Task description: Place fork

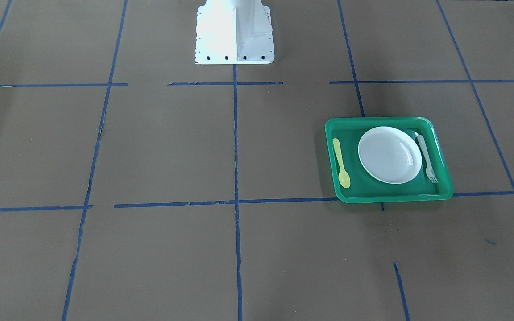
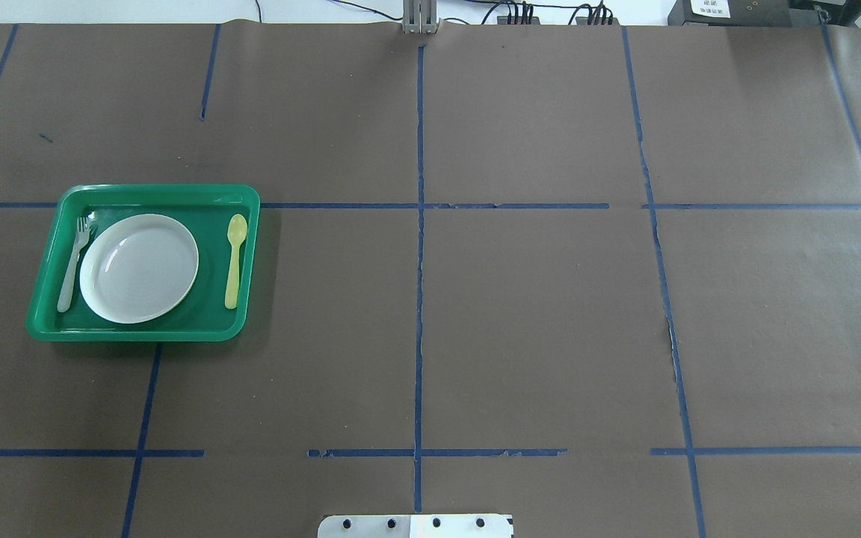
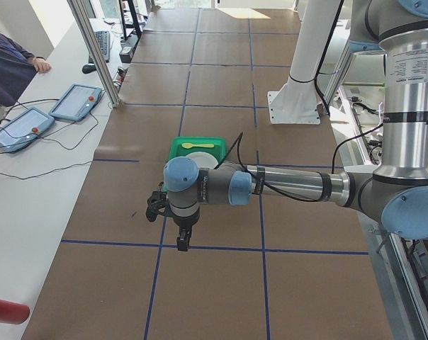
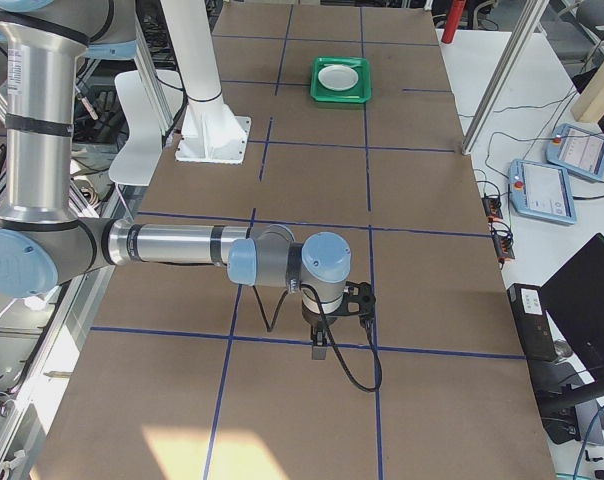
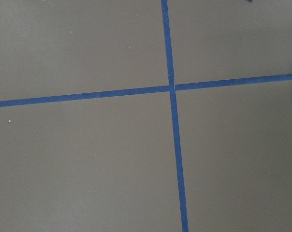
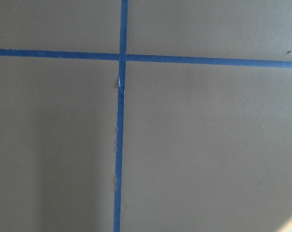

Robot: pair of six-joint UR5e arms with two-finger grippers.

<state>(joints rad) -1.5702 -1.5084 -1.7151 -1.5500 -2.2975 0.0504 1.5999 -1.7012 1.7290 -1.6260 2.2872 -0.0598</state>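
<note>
The pale translucent fork [image 1: 427, 159] lies inside the green tray [image 1: 391, 196], along the plate's side, tines toward the operators' side. It also shows in the overhead view [image 2: 74, 263] at the tray's [image 2: 139, 333] left edge. My left gripper [image 3: 182, 244] shows only in the exterior left view, held above the bare table well apart from the tray; I cannot tell if it is open or shut. My right gripper [image 4: 320, 350] shows only in the exterior right view, far from the tray [image 4: 341, 95]; I cannot tell its state either. Both wrist views show only brown paper and blue tape.
A white plate [image 2: 139, 267] sits in the tray's middle and a yellow spoon [image 2: 234, 261] lies on its other side. The white robot base [image 1: 234, 33] stands at the table's edge. Tablets [image 3: 76, 101] and cables lie on the side bench.
</note>
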